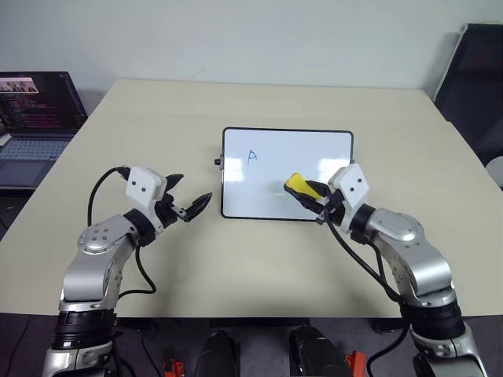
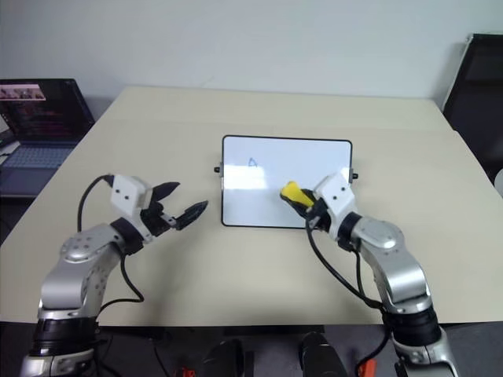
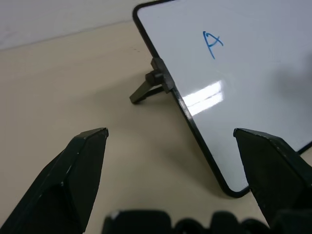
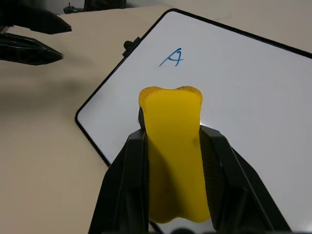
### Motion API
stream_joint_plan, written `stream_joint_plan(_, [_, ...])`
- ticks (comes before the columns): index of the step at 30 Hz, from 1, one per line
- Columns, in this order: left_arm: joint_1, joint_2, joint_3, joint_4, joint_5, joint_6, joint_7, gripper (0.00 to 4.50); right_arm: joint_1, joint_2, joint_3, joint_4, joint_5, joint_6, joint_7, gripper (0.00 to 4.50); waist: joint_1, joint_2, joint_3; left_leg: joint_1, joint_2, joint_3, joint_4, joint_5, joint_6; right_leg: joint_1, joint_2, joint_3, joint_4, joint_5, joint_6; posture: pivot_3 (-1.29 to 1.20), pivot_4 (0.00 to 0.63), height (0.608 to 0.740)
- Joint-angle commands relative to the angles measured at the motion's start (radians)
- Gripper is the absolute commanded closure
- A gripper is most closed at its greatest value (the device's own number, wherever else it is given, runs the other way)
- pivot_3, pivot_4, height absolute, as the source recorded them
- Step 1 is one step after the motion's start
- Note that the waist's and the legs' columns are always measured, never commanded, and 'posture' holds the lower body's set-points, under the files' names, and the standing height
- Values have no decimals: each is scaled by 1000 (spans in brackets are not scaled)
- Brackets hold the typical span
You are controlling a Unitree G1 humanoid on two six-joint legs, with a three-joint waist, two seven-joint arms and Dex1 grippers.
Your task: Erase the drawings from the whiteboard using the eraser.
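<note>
Whiteboard [image 1: 267, 184] stands propped at a tilt mid-table [image 1: 236, 259], near its far-left part a single blue letter "A" [image 1: 252, 156] is left. Rest of the board reads clean white, so by my judgement most of the erasing is done and only that letter remains.

Right gripper [image 4: 170, 161] is clamped on the yellow eraser [image 1: 301, 187], fingers pressed against both its long sides, eraser sticking out ahead. It sits over the board's near-right area, well apart from the "A"; whether it touches the surface can't be told.

Left gripper [image 1: 189, 206] hangs just left of the board's near-left corner, fingers spread wide, holding nothing, touching nothing. Laptop [image 1: 35, 118] off the table's far-left side.
</note>
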Motion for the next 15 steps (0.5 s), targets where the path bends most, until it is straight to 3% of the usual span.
stream_joint_plan(1, [9,-6,35,-34,1,-32,34,0,26,8,-32,-69,52,-25,-13,3411,0,0,0,0,0,0,0,0,0,0,0,0,0,0,0,0,150,740])
stream_joint_plan(15, [-10,-4,10,-108,-2,11,72,0,34,-17,44,-22,1,-88,-31,3411,0,0,0,0,0,0,0,0,0,0,0,0,0,1,-1,0,150,740])
